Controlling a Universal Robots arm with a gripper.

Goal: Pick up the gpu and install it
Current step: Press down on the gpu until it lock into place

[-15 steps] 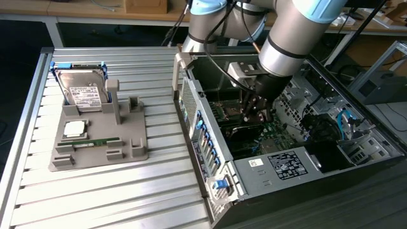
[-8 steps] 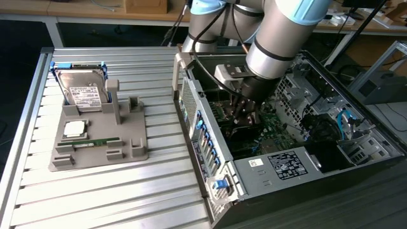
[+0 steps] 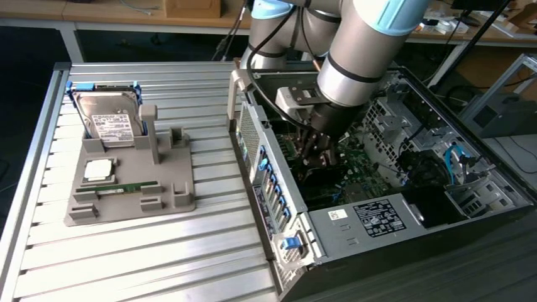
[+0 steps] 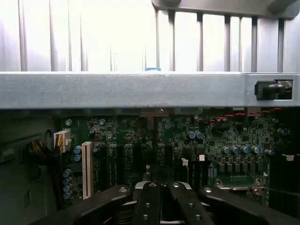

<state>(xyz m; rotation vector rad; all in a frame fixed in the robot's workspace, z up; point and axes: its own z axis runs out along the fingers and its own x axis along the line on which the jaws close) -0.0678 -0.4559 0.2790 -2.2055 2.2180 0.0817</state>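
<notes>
Silver slats of the table (image 3: 168, 251) fill the lower left of the exterior view. The open computer case (image 3: 277, 189) lies on its side across the centre and right of that frame. My arm (image 3: 369, 56) comes down from the top centre and reaches into the case. The gripper (image 3: 321, 160) sits low over the green motherboard (image 3: 365, 167), near the middle of the picture.

On the wrist view the gripper (image 4: 161, 206) has its black fingers (image 4: 149, 201) drawn right together with no gap between them. I read the jaws as fully closed. Whether anything thin is pinched between them I cannot tell.

I cannot pick out the gpu with any certainty. In the exterior view there is a dark shape directly beneath the fingertips, against the board, but I cannot say what it is.

The wrist camera looks across the motherboard (image 4: 154, 140) with its rows of dark slots, blue capacitors and one white slot (image 4: 87, 168). The case's grey metal rail (image 4: 140, 89) runs beyond it.

At the exterior view's left, well apart from the case, stands the grey parts holder (image 3: 126, 201). It has a hard drive (image 3: 112, 119) propped upright at its upper end. Below that a CPU (image 3: 99, 168) lies flat, and a narrow green RAM stick (image 3: 117, 187) lies just below the CPU.
</notes>
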